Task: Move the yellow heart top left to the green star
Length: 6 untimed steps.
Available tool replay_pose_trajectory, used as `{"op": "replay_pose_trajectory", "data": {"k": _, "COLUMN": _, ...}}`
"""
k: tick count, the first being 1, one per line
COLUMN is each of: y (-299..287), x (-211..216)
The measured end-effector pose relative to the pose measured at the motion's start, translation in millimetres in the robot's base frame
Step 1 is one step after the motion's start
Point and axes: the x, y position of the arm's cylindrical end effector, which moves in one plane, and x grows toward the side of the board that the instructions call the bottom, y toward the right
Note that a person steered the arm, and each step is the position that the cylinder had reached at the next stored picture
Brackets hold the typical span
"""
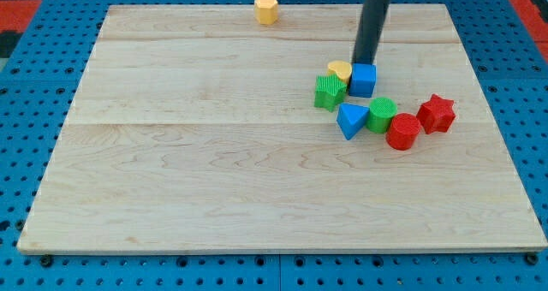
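My tip [366, 62] is resting at the upper edge of the blue cube [363, 79], just to the view's right of the yellow heart [340, 68]; the rod carries no fingers, so there is nothing to open or close, and its lower end is simply standing bare on the wooden board [214, 171].

The yellow heart is sitting touching the blue cube's left side and touching the upper right of the green star [330, 92]. From the star, then, the heart is lying up and to the view's right, whereas the task is asking for up and to the left.

The tip is appearing to touch the heart's right flank, though the cube's top is partly masking that contact.

Judged from this layout, a leftward push is suiting the move, since the tip is already standing on the heart's far side from the goal.
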Motion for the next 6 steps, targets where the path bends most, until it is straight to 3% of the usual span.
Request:
{"op": "replay_pose_trajectory", "data": {"k": 1, "y": -35.9, "x": 14.8}}
{"op": "replay_pose_trajectory", "data": {"k": 2, "y": -36.6, "x": 28.8}}
{"op": "replay_pose_trajectory", "data": {"k": 3, "y": -111.1, "x": 20.3}}
{"op": "replay_pose_trajectory", "data": {"k": 4, "y": -149.3, "x": 15.8}}
{"op": "replay_pose_trajectory", "data": {"k": 5, "y": -146.4, "x": 38.2}}
{"op": "replay_pose_trajectory", "data": {"k": 6, "y": -100.4, "x": 69.1}}
